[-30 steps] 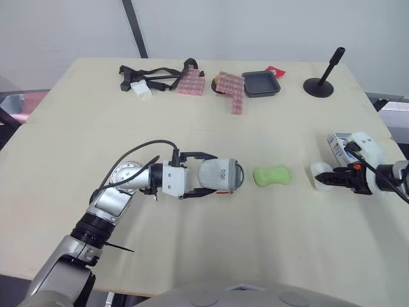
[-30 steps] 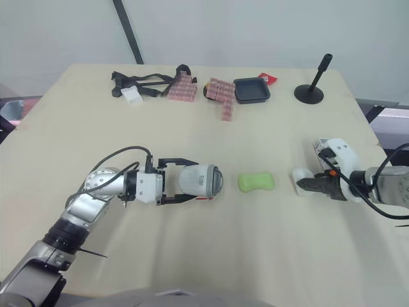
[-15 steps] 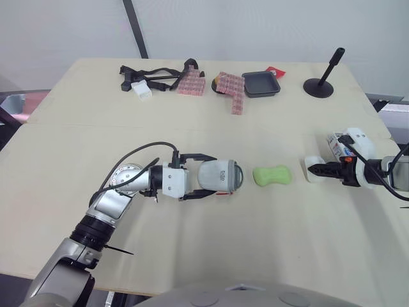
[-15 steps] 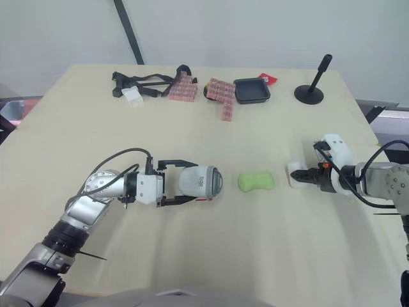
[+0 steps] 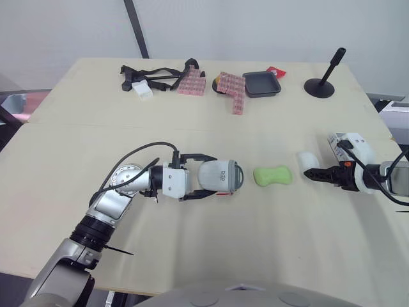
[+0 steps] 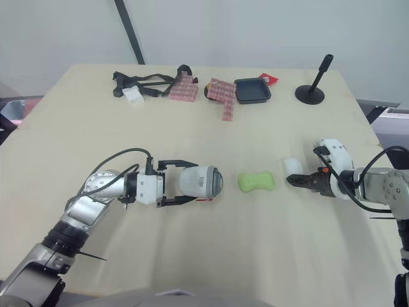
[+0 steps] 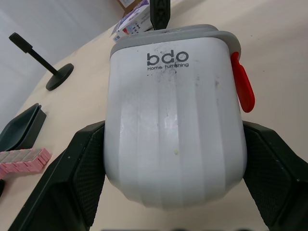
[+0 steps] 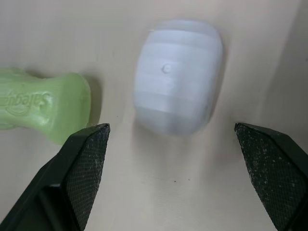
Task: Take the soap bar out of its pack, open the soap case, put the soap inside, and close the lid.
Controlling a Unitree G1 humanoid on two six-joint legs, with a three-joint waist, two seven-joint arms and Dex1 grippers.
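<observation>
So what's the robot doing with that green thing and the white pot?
It is working on putting soap away. Its left end effector grips the white soap case, which is on its side above the table with its grey lid on. The green soap bar lies unwrapped beside it. The right end effector is open next to a small white piece, holding nothing.

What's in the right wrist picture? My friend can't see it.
A white ribbed plastic piece lies on the beige table, just beyond two open black fingers. A green soap bar lies beside it, not touching.
</observation>
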